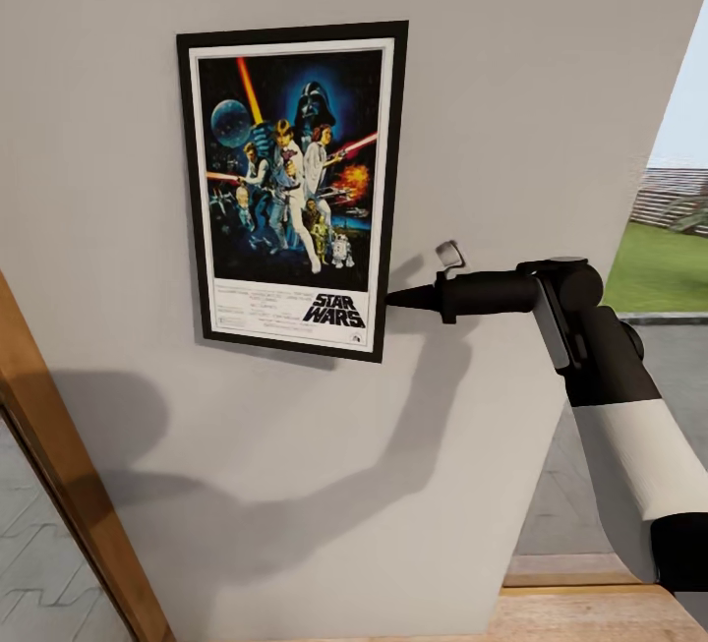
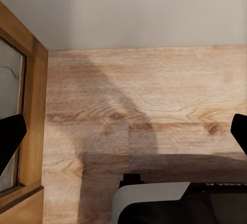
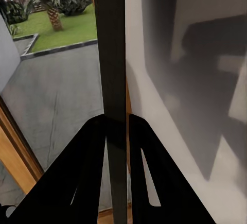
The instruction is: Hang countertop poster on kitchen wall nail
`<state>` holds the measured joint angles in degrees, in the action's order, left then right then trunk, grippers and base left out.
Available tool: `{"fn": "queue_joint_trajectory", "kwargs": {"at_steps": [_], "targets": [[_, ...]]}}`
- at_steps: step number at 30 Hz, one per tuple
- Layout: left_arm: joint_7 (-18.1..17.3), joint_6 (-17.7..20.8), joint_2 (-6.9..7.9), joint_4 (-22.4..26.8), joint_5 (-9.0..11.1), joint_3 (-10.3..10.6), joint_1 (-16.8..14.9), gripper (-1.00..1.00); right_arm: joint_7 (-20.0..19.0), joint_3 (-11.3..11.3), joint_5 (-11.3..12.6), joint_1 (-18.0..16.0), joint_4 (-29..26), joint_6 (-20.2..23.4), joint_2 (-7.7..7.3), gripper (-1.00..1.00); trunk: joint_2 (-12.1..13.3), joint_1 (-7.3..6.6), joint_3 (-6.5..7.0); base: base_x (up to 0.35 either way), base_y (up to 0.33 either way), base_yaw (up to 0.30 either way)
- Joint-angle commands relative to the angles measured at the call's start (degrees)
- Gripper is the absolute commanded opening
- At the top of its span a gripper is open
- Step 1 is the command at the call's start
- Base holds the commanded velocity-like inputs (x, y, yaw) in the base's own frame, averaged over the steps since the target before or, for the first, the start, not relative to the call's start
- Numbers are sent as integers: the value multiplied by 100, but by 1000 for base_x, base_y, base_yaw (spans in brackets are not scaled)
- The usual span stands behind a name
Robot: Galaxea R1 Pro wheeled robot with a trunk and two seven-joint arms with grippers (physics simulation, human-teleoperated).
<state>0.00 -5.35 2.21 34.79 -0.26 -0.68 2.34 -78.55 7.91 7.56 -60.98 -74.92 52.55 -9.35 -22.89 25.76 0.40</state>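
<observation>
Poster (image 1: 292,192) edge-on is the nearest thing in the right wrist view: a thin, flat dark strip (image 3: 115,80) running straight down between the two black tapered fingers (image 3: 82,177) of the right gripper (image 3: 117,131), which are closed in against it from both sides, pinching the frame. In the head view that gripper (image 1: 395,299) comes to a narrow black point meeting the poster's right edge near its lower corner, at the end of a smooth black forearm (image 1: 501,293) that joins a glossy white and black upper arm (image 1: 629,445).

Under the left wrist camera lies a wooden floor (image 2: 154,110) with pale, knotty grain and a soft shadow across it. The left gripper's black fingertips (image 2: 11,136) sit at opposite margins of that picture, spread wide apart with nothing between them. A wooden door frame (image 2: 35,105) stands beside them.

Farther off, the poster is held just off a plain matte light-grey wall (image 1: 511,82), upright but slightly tilted. It is a portrait rectangle with a black frame, a white inner border, colourful figures on dark blue and a black title at the bottom. The arm's shadow falls across the wall below it. Past the wall's right edge are grey paving and green lawn (image 1: 659,268).
</observation>
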Motion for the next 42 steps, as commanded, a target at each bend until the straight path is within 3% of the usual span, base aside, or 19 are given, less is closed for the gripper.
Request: {"fn": "queue_joint_trajectory", "kwargs": {"at_steps": [1,13,14,15,18,19,20,21,34,42], "targets": [[0,-10,-1,5,-3,-6,3,100,7,9,26,-2,1,45,-5,-100,-3,2,-1,0,0,0],[0,-8,-8,13,-6,-2,3,100,7,9,26,-6,-1,45,-5,-100,-3,2,-1,15,0,0],[0,-9,-2,15,-7,-1,3,100,-393,509,1040,-7,-246,45,-176,-100,-3,2,-1,134,0,0],[0,-9,1,16,-8,-1,3,100,-1082,530,1053,-7,-700,-606,-796,-100,-3,2,-1,86,0,0],[0,-9,5,16,-8,3,3,100,-987,581,1021,-9,-624,-640,-752,-100,-3,2,-1,49,0,0],[0,-8,6,15,-8,3,3,100,-955,597,1013,-9,-602,-663,-727,100,-3,2,-1,23,0,0],[0,-9,7,15,-9,4,3,100,-923,565,980,-9,-570,-631,-695,100,-3,2,-1,14,0,0],[0,-9,7,16,-9,4,3,100,8,1,26,-10,-2,45,-5,100,-3,2,-1,12,0,0],[0,-10,8,18,-9,6,4,100,7,-8,28,-8,-13,53,-5,100,-3,2,-1,2,0,0],[0,-10,8,19,-6,6,3,100,9,1,31,-8,-14,53,-5,100,-3,2,-1,-280,0,0]]}}
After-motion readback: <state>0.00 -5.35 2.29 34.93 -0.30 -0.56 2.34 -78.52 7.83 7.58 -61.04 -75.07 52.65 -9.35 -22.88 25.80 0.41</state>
